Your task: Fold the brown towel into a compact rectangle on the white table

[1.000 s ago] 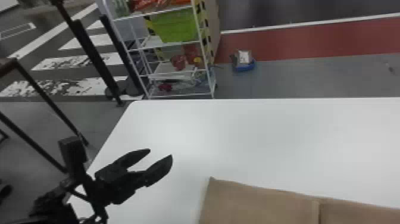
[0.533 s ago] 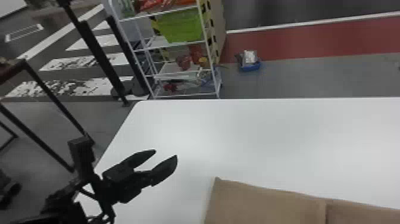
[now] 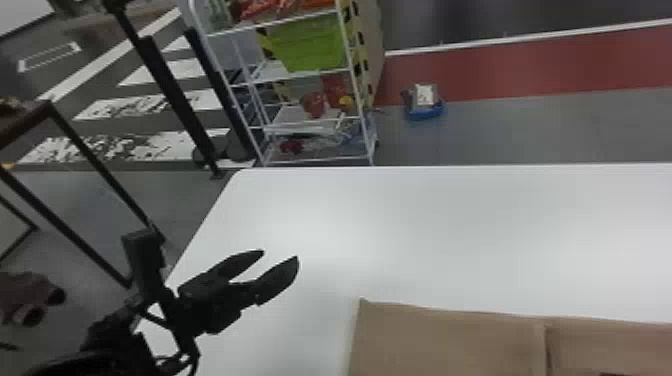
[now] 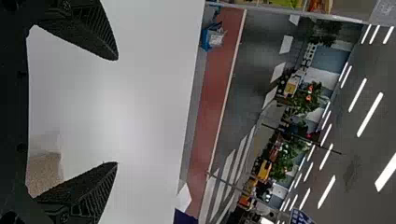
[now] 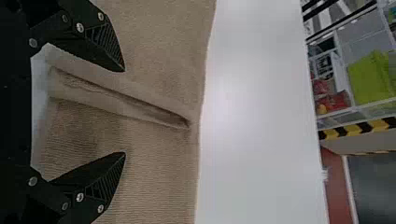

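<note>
My left gripper stands open over the left part of the white table, up and to the left of the brown towel. The towel lies at the front, with a raised crease running across it. In the left wrist view a corner of the towel shows beyond the open left gripper. The right wrist view has the right gripper open above the towel, a folded ridge of cloth lying between and beyond its fingers, nothing gripped.
Behind the table's back left corner stands a white shelf rack with a green bin. A blue item lies on the floor behind the table. Dark metal legs stand to the left.
The head view has shifted slightly, so the table, towel and rack sit a little farther right. Beyond that shift, the left gripper shows little change and stays open.
</note>
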Controlling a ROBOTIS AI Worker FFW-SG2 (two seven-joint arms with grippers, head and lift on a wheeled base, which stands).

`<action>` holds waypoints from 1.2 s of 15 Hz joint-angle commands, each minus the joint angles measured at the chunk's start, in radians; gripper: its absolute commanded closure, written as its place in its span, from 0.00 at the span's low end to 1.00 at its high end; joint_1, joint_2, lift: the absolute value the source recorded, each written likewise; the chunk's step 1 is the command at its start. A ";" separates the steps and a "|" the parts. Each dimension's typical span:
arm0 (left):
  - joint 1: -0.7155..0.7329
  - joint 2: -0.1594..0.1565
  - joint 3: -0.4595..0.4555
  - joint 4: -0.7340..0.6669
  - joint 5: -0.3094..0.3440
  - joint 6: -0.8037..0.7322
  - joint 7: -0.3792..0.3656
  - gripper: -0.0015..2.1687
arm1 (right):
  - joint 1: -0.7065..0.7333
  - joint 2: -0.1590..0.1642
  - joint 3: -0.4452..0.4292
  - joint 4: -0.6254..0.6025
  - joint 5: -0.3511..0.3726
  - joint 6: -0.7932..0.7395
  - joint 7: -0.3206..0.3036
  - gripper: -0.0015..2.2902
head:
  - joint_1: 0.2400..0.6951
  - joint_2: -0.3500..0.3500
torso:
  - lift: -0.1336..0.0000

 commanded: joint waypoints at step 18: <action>-0.005 -0.004 0.019 0.000 0.003 0.003 -0.023 0.04 | -0.066 -0.011 0.115 0.082 0.041 0.080 -0.021 0.17 | 1.00 1.00 | 0.07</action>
